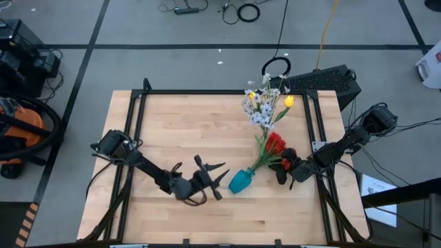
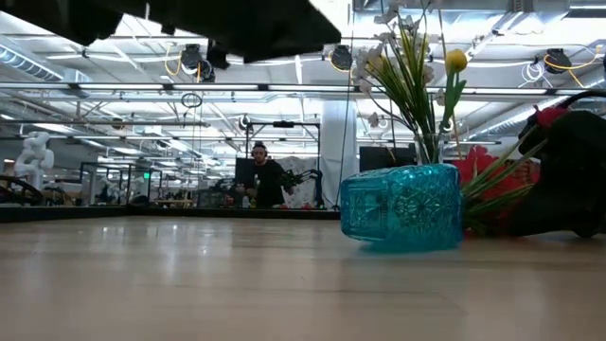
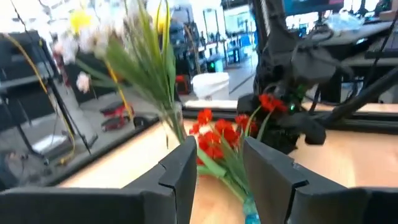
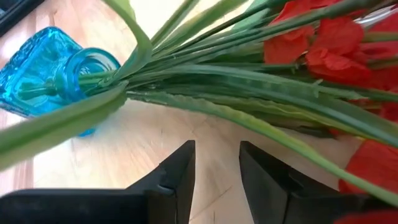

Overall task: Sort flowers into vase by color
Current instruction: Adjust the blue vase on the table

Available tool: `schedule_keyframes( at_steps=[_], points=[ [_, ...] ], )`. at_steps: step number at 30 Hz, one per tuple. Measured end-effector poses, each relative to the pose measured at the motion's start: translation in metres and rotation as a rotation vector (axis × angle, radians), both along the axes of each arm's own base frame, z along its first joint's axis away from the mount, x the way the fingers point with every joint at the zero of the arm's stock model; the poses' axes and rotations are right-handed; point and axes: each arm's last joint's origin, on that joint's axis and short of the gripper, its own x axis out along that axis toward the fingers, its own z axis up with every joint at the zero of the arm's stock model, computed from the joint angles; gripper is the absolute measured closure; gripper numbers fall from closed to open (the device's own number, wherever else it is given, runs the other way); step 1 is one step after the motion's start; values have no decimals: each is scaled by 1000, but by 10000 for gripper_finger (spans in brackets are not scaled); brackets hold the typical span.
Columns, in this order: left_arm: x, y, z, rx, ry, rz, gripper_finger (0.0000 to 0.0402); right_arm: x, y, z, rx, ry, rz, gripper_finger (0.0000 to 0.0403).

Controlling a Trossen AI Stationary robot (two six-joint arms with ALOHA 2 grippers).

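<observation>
Overhead looks down; low camera level; vase point(image 1: 240, 180) shared

The blue glass vase point(image 1: 240, 181) lies on its side on the wooden table. Green stems stick out of its mouth. The red flowers point(image 1: 274, 145) lie low, and the white and yellow flowers point(image 1: 265, 103) reach farther away.

The tabletop point(image 1: 186, 124) is pale wood, smooth with a soft sheen and fine plank lines, edged by a dark matt metal frame point(image 1: 138, 110). The vase point(image 2: 401, 206) is clear turquoise glass or plastic, glossy, with a cut diamond pattern. The flowers point(image 4: 311, 50) look like cloth petals on smooth plastic stems. Gripper fingers point(image 4: 177, 180) are matt black plastic.
</observation>
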Motion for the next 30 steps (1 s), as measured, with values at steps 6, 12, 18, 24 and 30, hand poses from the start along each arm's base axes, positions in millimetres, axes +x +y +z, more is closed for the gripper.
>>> schedule_keyframes(
  at_steps=[6, 12, 18, 24, 30],
  points=[
    [20, 20, -10, -150, 88, 6, 265, 1, 1, 1, 7, -9, 11, 287],
    [49, 40, -3, -300, 307, -100, 265, 7, 4, 7, 66, -85, 9, 287],
    [61, 47, 10, -371, 335, -194, 265, 23, 10, 24, 5, -149, -4, 287],
    [63, 51, 10, -387, 357, -225, 265, 45, 17, 38, -119, -165, 14, 287],
    [62, 50, 10, -389, 359, -230, 265, 55, 19, 41, -207, -84, 72, 287]
  ],
)
